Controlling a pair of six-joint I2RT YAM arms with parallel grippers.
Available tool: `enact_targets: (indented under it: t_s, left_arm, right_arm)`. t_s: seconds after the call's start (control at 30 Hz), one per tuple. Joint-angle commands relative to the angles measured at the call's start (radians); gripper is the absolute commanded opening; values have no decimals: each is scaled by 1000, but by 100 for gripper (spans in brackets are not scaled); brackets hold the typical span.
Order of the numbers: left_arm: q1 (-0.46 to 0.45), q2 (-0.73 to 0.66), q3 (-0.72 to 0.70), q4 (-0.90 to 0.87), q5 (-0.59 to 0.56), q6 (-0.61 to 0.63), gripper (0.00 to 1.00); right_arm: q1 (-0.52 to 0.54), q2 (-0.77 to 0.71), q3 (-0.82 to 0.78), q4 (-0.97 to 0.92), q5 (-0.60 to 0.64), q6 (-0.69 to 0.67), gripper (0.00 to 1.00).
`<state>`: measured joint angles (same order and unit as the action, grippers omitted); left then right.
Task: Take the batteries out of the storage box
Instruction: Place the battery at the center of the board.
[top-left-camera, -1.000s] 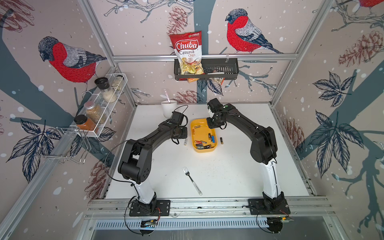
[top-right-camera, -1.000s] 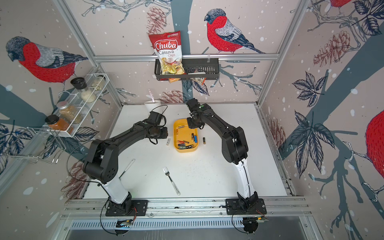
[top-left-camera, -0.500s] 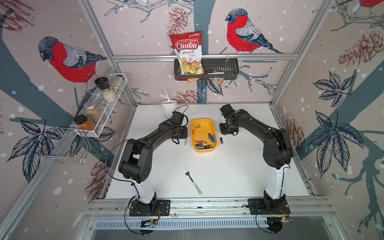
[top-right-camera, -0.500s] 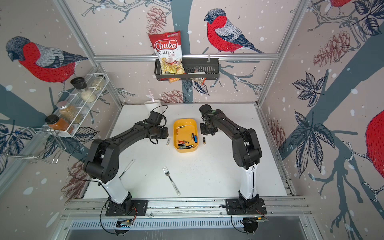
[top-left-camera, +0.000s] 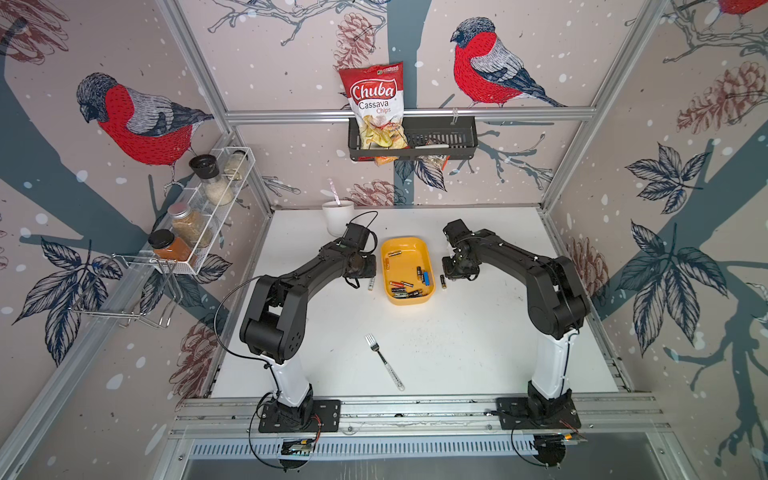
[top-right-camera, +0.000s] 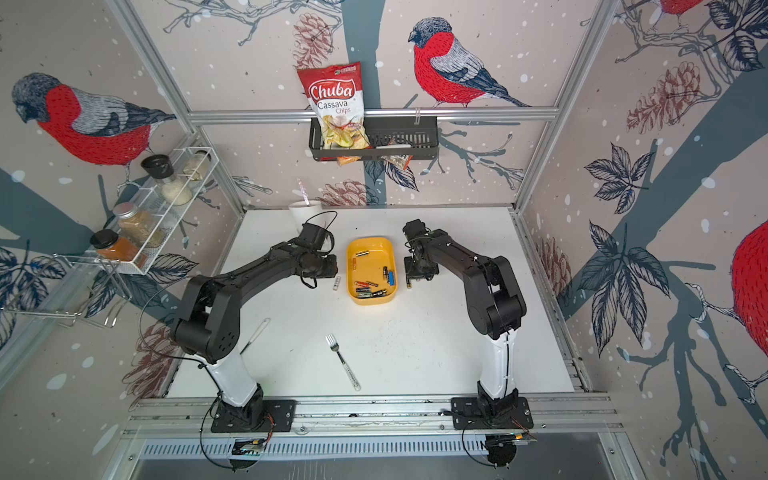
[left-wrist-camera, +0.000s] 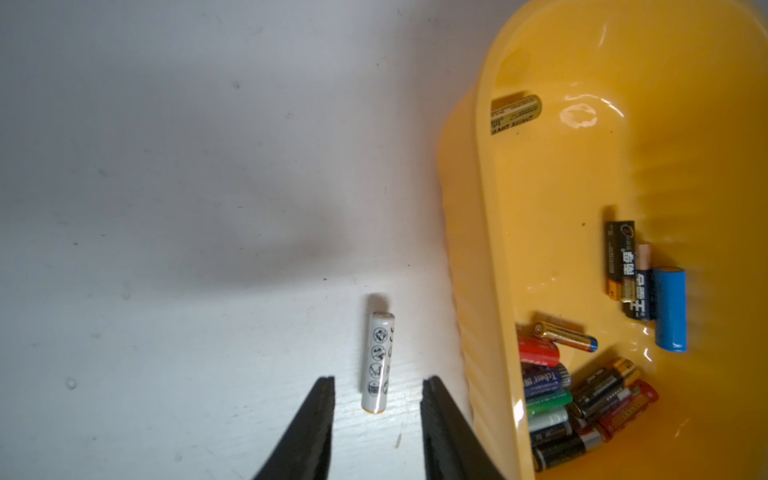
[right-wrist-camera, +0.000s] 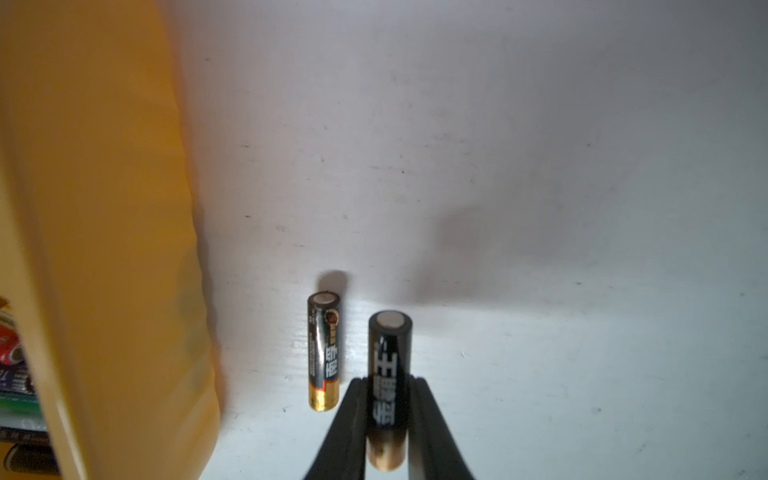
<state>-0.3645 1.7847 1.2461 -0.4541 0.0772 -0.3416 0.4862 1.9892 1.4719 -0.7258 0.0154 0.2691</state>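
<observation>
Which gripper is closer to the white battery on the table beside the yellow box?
Left. The left gripper is open, straddling the white battery; the right gripper is across the yellow box, gripping a black battery.

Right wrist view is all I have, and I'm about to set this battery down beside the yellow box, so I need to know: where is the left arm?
Observer: Across the storage box from you. The left gripper stands open over a white battery lying on the table.
Operator: How much is inside the box?
Observer: Plenty: a heap of batteries at the end toward the table's front edge, and a few more apart.
Operator: Anything in front of the box?
Observer: A fork lies there, well away from your right gripper and its black battery.
</observation>
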Motion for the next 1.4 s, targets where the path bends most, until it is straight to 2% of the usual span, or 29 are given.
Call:
enact_targets:
  t_s: [0.0, 0.83, 1.1, 1.37]
  left_arm:
    - [-5, 7, 14, -5, 4, -2, 40]
    - [-10, 9, 13, -6, 4, -1, 39]
    - [-10, 10, 15, -6, 3, -1, 40]
    - [-11, 4, 14, -8, 0, 0, 39]
  right_arm:
    - [0, 7, -9, 23, -11, 17, 22]
    - [-1, 57, -27, 31, -12, 14, 22]
    - [1, 54, -22, 25, -8, 12, 28]
    - [2, 51, -14, 17, -3, 12, 30]
